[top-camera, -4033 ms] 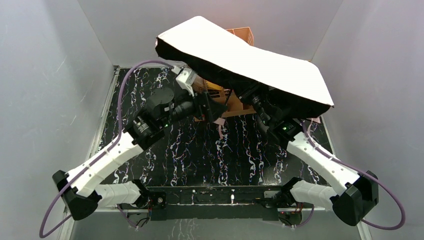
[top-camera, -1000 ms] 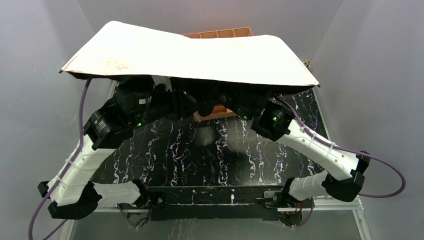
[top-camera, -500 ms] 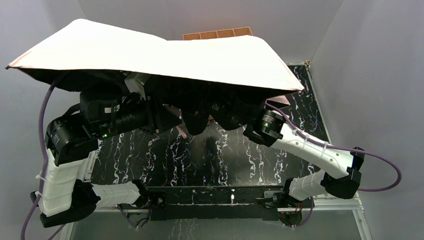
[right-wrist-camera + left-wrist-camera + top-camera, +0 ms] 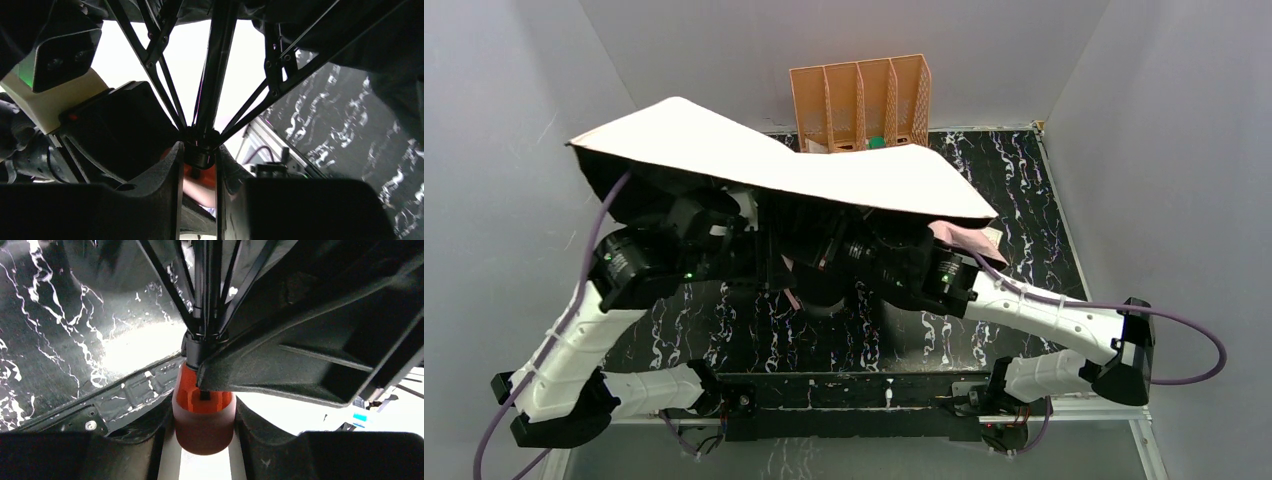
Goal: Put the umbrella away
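Two holds on the part-open umbrella (image 4: 824, 175) over the bench (image 4: 1024, 200): left gripper (image 4: 202, 416) clamps its orange-red handle (image 4: 202, 407), right gripper (image 4: 198, 161) clamps the black rib hub (image 4: 200, 144). Orange organiser (image 4: 859, 95) at far edge.

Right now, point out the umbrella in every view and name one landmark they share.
Top external: the umbrella spreads open across the middle, pale side up, above both arms.
Left wrist: its orange handle sits bottom centre, between the fingers.
Right wrist: its shaft rises from bottom centre, between that arm's fingers.
Shared landmark: the black marbled table.
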Controlling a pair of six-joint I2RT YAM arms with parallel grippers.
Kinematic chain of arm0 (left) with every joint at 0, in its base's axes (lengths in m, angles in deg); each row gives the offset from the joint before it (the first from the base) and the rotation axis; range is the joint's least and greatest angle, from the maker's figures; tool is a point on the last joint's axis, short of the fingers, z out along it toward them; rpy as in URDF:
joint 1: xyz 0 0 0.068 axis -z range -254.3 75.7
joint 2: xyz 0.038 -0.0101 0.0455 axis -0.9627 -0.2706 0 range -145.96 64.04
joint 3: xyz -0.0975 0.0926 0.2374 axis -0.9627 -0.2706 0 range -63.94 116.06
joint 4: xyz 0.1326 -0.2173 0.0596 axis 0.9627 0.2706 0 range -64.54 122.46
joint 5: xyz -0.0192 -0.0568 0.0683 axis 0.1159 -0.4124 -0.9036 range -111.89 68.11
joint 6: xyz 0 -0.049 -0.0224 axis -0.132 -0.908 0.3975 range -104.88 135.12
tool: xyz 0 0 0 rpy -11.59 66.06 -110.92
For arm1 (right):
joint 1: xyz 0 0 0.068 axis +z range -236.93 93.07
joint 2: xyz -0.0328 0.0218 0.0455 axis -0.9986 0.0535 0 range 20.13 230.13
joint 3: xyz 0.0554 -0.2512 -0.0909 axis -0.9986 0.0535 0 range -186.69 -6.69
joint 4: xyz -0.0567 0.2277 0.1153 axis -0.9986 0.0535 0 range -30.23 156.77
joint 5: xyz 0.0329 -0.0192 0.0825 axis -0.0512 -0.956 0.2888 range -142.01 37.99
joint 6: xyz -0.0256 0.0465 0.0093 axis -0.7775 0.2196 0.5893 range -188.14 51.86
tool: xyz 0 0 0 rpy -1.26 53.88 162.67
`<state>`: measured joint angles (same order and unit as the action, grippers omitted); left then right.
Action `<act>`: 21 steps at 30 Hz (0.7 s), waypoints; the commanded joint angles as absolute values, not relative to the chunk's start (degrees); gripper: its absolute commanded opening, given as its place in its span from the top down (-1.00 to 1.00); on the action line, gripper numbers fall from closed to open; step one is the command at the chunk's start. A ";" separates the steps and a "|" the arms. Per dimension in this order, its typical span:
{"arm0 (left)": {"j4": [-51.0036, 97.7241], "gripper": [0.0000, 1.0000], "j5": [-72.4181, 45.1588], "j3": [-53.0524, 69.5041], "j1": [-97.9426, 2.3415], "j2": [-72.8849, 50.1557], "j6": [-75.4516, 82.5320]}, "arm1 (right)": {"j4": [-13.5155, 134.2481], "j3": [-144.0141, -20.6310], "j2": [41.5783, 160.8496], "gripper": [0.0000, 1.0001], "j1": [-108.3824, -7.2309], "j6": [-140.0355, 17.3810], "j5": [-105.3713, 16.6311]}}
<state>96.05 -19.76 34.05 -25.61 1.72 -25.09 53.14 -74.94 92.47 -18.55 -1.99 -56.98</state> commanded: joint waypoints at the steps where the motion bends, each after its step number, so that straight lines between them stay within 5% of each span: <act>1: 84.44 1.00 -28.62 24.03 -26.87 6.07 -26.78 | 55.64 -68.80 89.13 1.00 -17.56 -2.01 -51.16; 21: 61.09 1.00 -32.00 -5.14 -26.85 11.36 -24.82 | 43.49 -53.22 94.69 1.00 -29.63 0.33 -40.78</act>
<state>65.71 -22.60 -1.14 -25.48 7.84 -26.51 44.53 -56.25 92.29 -29.66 1.09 -47.13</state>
